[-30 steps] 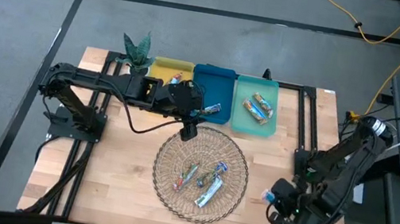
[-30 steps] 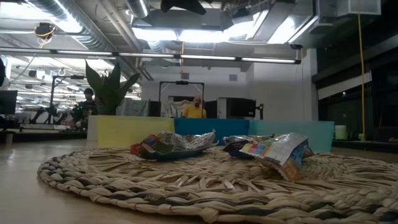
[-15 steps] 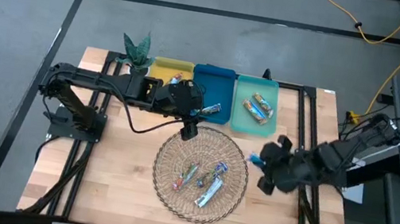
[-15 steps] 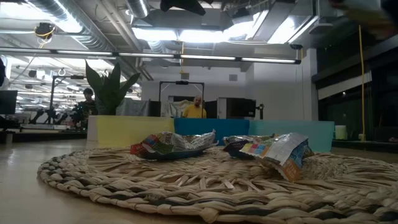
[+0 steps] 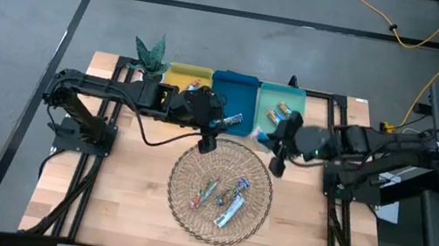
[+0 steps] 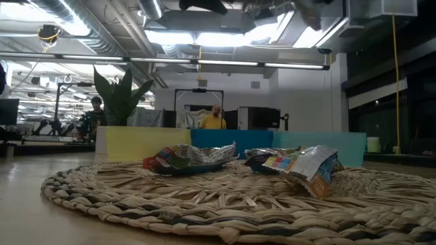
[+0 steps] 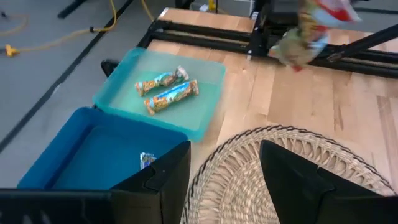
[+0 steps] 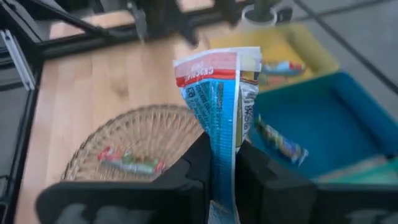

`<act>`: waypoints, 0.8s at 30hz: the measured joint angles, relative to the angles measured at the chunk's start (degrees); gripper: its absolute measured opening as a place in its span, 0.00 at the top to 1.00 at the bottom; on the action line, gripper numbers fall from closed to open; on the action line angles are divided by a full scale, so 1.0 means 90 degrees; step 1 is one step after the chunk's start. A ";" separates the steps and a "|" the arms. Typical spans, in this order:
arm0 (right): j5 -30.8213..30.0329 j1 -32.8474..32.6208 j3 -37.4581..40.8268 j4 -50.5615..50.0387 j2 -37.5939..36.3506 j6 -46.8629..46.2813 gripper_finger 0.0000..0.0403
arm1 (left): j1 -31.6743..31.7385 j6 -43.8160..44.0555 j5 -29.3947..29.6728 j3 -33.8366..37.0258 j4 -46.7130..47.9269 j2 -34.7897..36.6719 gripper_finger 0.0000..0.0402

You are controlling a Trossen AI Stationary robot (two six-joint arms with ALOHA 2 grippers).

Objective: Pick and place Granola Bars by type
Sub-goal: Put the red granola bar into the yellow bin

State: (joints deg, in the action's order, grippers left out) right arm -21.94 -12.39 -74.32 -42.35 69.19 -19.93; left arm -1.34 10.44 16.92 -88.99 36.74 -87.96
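Observation:
My right gripper [image 5: 277,160] hangs over the wicker basket's far right rim, beside the teal tray [image 5: 271,98]. It is shut on a blue-and-white granola bar [image 8: 219,93] with a red end. My left gripper [image 7: 224,180] stands open over the basket's far rim [image 5: 209,145] with nothing between its fingers. Several bars [image 5: 221,198] lie in the basket. Two bars [image 7: 165,90] lie in the teal tray. One bar [image 7: 147,160] lies in the blue tray and one bar [image 8: 281,66] in the yellow tray. My right gripper pinches the bar's near end [image 8: 222,155] between its two fingers. The bar runs on along the fingers and stands out past their tips, red end farthest out. It is lifted clear of the table and the basket.
The yellow [image 5: 189,76], blue [image 5: 233,90] and teal trays stand side by side along the far edge. A potted plant [image 5: 150,55] stands at the far left. The basket [image 5: 182,190] fills the table's middle. Bare wood lies near left and near right.
My right gripper has swung up from the table's near right corner toward the far edge and the left, carrying the bar. It has turned about and now hangs by the basket's far right rim. My left gripper has stayed where it was.

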 joint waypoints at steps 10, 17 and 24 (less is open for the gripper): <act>0.0916 0.1228 0.0000 0.1492 0.0002 0.1153 0.88 | 0.0162 -0.0723 -0.0624 0.0002 -0.0653 0.0000 0.54; 0.1498 0.1854 0.0000 0.2056 0.0005 0.1470 0.88 | 0.0335 -0.1397 -0.0682 0.0000 -0.1044 0.0002 0.48; 0.2875 0.2467 0.0000 0.2844 0.0005 0.1890 0.88 | 0.0566 -0.1453 -0.0654 0.0002 -0.1797 0.0002 0.35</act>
State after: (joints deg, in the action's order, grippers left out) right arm 3.94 9.81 -74.32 -16.75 69.23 -2.91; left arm 3.75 -2.63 11.03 -88.97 20.57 -87.94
